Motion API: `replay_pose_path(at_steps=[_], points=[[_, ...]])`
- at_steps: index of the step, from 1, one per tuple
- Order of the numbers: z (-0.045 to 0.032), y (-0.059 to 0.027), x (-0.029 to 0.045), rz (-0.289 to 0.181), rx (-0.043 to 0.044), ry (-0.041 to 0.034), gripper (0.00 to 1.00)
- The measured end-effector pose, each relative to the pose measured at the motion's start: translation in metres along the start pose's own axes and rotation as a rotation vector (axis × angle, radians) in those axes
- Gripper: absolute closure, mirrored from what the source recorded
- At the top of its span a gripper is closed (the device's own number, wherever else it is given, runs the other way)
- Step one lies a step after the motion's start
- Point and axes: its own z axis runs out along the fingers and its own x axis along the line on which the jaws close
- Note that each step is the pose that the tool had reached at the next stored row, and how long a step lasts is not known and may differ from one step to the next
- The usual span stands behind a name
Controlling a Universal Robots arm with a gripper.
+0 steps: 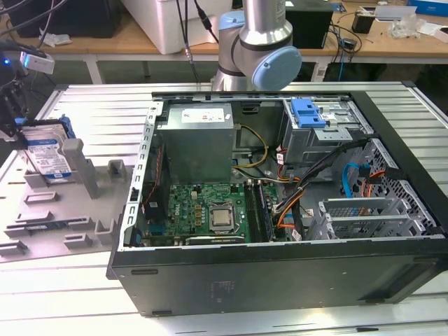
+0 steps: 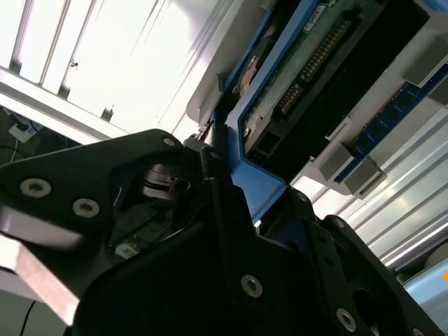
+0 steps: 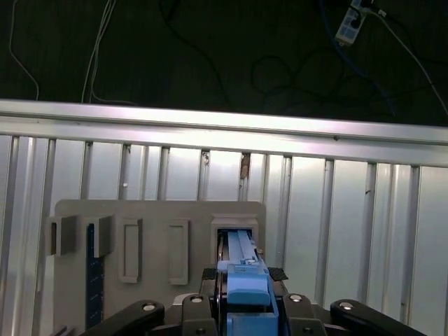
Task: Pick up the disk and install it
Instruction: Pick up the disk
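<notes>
Claw (image 1: pixel 21 133) first: in the exterior view we find it at that view's far left, above the grey holder (image 1: pixel 84 210) that lies on the ribbed metal surface (image 1: pixel 105 105), and down at one end of the disk (image 1: pixel 50 155). The disk stands on edge in a slot of the holder with its label face showing. We take this to be deliberate, since upright it offers its thin blue rail as a ridge to pinch from above. Well apart, toward the exterior view's right, the open computer case (image 1: pixel 280 280) lies on its side, so its drive bay, where a bare blue bracket (image 1: pixel 308 112) sits, can be reached from overhead. In the second wrist view the dark fingers (image 2: pixel 213 168) sit on either side of the blue rail (image 2: pixel 236 133), one lying right against the plastic, and the disk's circuit-board side (image 2: pixel 308 63) runs away beyond them. We judge the claw clenched on the disk. In the first wrist view the rail (image 3: pixel 246 287) runs centred between the two pads (image 3: pixel 210 274), a grip that should keep the disk from twisting. The far part of the disk sits down in the holder's slot (image 3: pixel 234 225), so we judge it gripped but not yet lifted out.
</notes>
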Motion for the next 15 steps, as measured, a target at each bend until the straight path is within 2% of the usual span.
replay_pose_path(at_steps=[5, 15], points=[[0.0000, 0.0000, 0.0000, 0.000, -0.0005, 0.0057, 0.62], [0.0001, 0.0000, 0.0000, 0.000, -0.0006, 0.0061, 0.62]])
